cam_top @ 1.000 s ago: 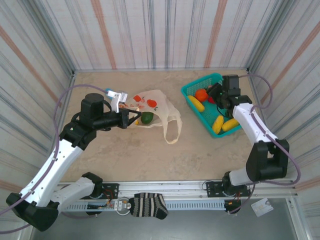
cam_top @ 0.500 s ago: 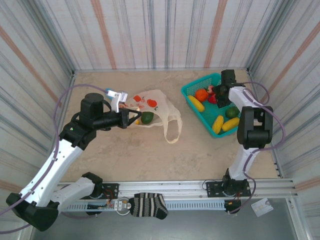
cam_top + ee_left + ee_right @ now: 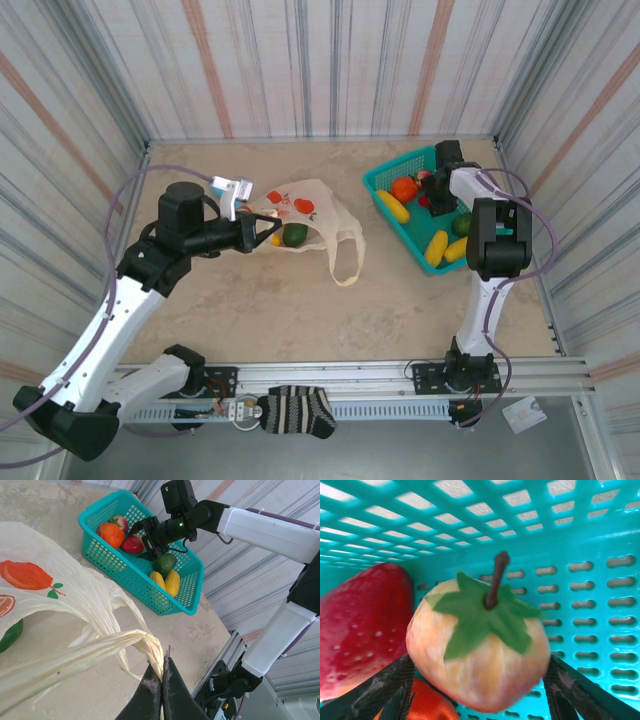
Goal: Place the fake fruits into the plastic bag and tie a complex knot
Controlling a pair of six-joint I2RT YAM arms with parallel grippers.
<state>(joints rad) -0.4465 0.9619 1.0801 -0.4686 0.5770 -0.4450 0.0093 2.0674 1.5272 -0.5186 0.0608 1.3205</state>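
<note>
The left claw [image 3: 162,680] is clenched on one loop handle of the plastic bag [image 3: 60,600], the thin film bunched into a cord that runs away from its pinched fingertips. The bag is cream, half see-through and crinkled, printed with flat red-orange fruit slices. It lies on the table [image 3: 250,310] just ahead of that claw, and a green fruit [image 3: 10,635] shows in its open mouth. The second handle loops loose on the table beside the claw.

Well beyond the left claw stands a teal mesh basket [image 3: 125,575]. It holds an orange fruit [image 3: 110,534], a red one [image 3: 132,544], a dark green one [image 3: 165,562] and two yellow ones [image 3: 167,581] lying side by side.

The right claw [image 3: 479,661] reaches into this basket, its fingers spread wide. Between them sits a pale peach-coloured fruit [image 3: 475,650] with a green leaf cap and a brown stem, glossy and round. Each finger meets the fruit's side, but I cannot tell whether they squeeze it. Left of that claw lies a red, dimpled strawberry-like fruit [image 3: 360,625].
</note>
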